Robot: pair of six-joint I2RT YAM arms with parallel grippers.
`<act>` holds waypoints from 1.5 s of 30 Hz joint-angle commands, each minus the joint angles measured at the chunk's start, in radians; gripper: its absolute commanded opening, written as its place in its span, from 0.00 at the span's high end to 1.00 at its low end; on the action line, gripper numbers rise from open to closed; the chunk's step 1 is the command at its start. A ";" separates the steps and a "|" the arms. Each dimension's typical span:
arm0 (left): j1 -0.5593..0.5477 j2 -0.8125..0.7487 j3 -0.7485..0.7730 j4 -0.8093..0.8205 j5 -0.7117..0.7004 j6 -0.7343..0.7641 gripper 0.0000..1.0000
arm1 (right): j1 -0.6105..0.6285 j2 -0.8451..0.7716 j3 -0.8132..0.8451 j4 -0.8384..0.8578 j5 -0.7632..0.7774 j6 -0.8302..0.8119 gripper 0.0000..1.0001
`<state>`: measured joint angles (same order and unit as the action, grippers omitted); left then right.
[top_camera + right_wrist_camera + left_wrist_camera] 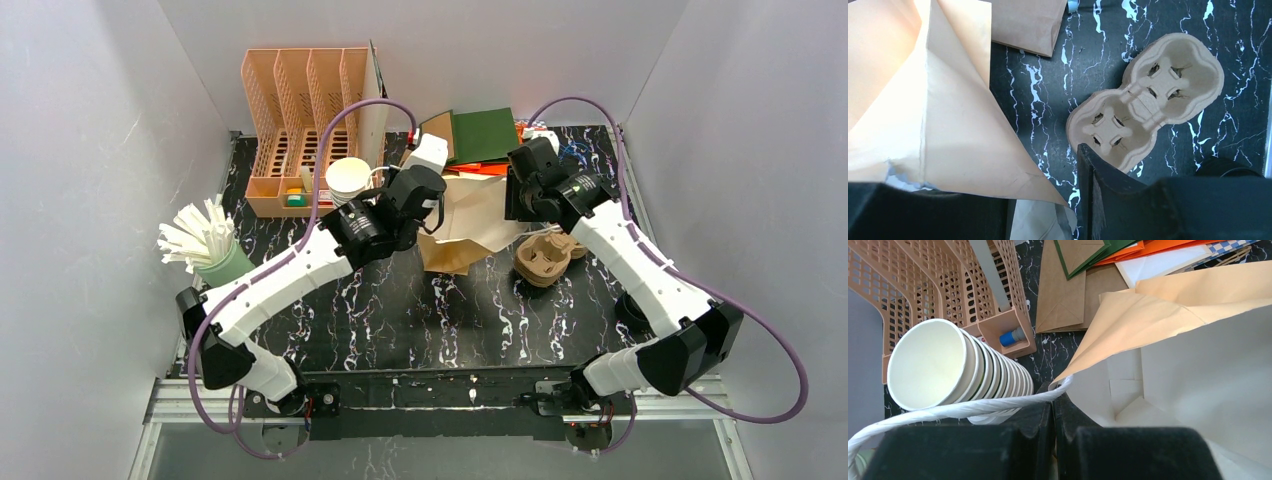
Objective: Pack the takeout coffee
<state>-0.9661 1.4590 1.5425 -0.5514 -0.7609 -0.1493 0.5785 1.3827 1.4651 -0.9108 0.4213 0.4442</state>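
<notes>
Barely begun: left gripper (1053,412) clenches the bag (1198,365) by its rim, right gripper (1045,202) gapes around its rim, carrier (1148,100) toward the right edge empty, no coffee seen.

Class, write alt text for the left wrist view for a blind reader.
The left claw is shut on the rim of an open paper bag. Beside it: a stack of lidless cups and a tan mesh organizer.

Bright, even light was thrown from overhead, and only soft shadows were cast on the table (400,320). The paper bag (878,45) was washed out by glare. The nearest foreground of both wrist views was blurred.
</notes>
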 commanded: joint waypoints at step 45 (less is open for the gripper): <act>0.036 0.053 0.168 -0.137 0.250 -0.011 1.00 | 0.116 -0.011 0.186 -0.028 -0.175 -0.061 0.36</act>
<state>-0.9413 1.5707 1.7115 -0.6895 -0.6434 -0.1040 0.7006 1.3746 1.6253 -1.0107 0.4084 0.4107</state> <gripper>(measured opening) 0.009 0.648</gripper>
